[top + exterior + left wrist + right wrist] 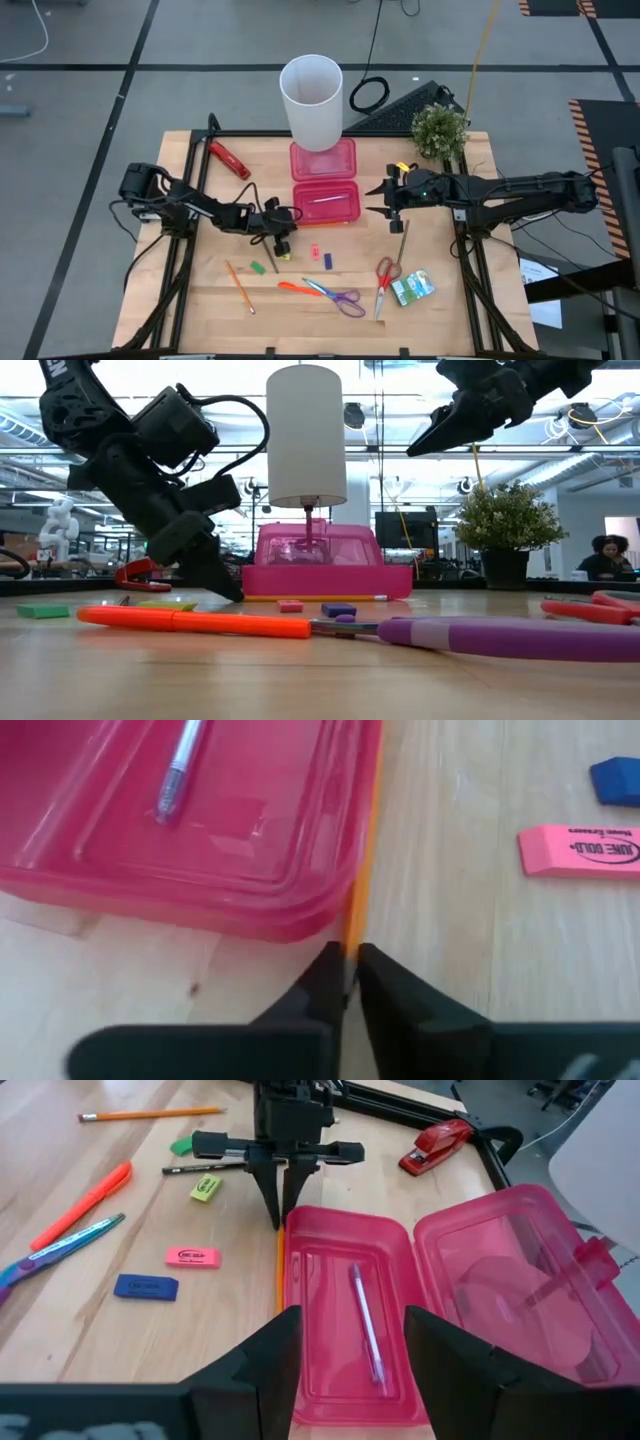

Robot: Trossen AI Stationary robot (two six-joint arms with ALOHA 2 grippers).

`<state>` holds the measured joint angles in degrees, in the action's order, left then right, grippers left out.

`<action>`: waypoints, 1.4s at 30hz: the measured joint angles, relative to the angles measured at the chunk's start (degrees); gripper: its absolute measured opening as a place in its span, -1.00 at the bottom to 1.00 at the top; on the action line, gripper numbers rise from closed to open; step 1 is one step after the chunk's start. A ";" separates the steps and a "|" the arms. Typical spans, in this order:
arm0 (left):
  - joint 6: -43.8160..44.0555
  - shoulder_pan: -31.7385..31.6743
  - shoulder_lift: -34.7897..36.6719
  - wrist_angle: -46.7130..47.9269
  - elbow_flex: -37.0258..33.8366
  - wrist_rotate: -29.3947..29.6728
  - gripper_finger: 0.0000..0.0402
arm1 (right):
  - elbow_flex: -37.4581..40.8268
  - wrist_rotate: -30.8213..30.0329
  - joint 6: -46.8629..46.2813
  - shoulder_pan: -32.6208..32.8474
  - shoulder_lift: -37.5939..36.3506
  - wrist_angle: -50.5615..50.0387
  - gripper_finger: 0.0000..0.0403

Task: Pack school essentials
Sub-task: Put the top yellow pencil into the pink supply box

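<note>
The wooden table (200, 300) carries everything; at its centre sits the open pink pencil case (326, 203), a clear pen (364, 1320) lying in its tray, lid hinged back toward twelve o'clock; the left gripper (348, 965) stands at the case's eight o'clock corner, its fingers pinched nearly together on the tip of an orange pencil (280, 1272) that lies along the case's wall; the right gripper (388, 198) hangs above the table at the case's three o'clock, fingers partly open and holding nothing; purple-handled scissors (340, 297) lie toward six o'clock, a pink eraser (193, 1257) and blue eraser (146, 1287) between them and the case. The pencil looks light, stiff and slick, liable to pivot when pinched at its end; a hold nearer its middle would probably steady it.
</note>
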<state>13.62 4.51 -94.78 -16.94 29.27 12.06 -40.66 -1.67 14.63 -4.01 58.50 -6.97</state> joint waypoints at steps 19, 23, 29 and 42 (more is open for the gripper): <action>-1.37 4.17 3.19 2.53 -0.23 -6.10 -0.92 | 0.00 0.00 -0.02 0.00 0.00 -0.14 -0.16; -1.28 5.08 4.90 2.74 -0.34 -7.15 -0.99 | -0.02 0.00 0.00 0.00 0.00 -0.14 -0.16; -1.44 5.79 6.88 0.10 -0.32 -6.19 -0.99 | -0.02 0.00 0.00 0.00 0.00 -0.16 -0.16; 10.51 9.71 6.05 -1.79 -0.21 1.62 -0.69 | -0.04 0.00 -0.39 0.00 0.00 -0.72 -0.16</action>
<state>24.13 14.22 -88.74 -18.73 29.06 13.67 -40.71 -1.67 14.24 -4.01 58.50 -7.69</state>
